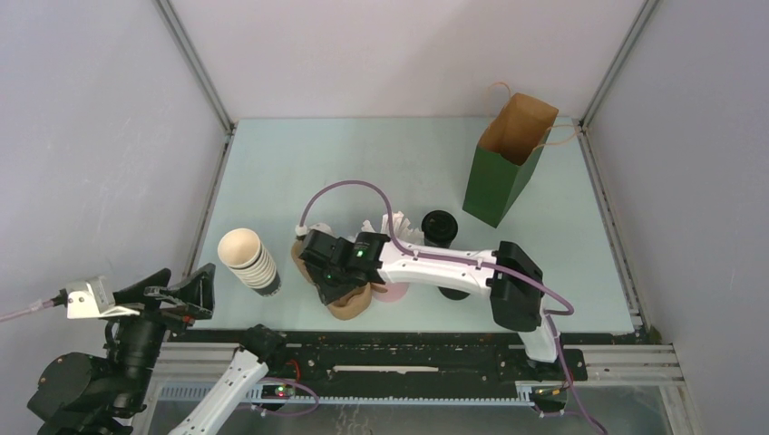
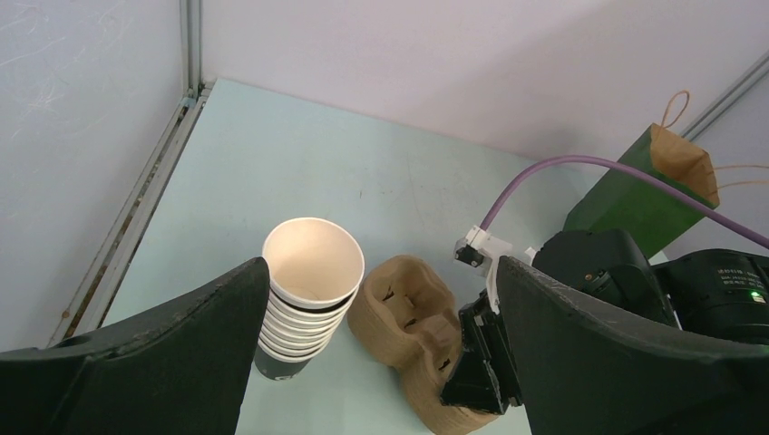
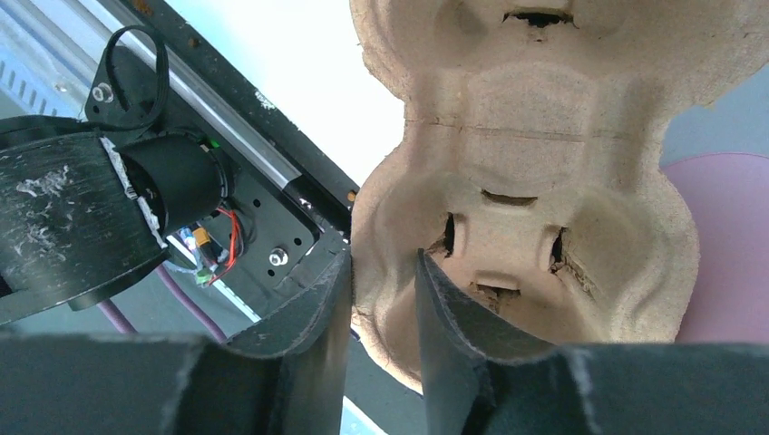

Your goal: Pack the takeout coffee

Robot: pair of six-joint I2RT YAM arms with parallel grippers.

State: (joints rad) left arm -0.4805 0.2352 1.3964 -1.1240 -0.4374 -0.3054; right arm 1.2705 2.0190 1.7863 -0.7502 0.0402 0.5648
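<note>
- Two right fingers (image 3: 308, 304) pinch rim of brown moulded-pulp cup carrier (image 3: 535, 136): likely carrier-positioning step.
- Empty left fingers (image 2: 213, 313) spread.
- Next: seat black lidded paper cup (image 1: 440, 225), beyond carrier.

Even bright light, soft shadows, sharp focus.

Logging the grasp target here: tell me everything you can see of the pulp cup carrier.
The cup carrier is tan moulded pulp with round, slotted wells; those in view are empty. It lies near the table's front edge, between the ribbed cup stack and the pink straw holder. The right tool pinches one well's wall, one finger outside, one inside. Whether it is lifted cannot be told.
</note>
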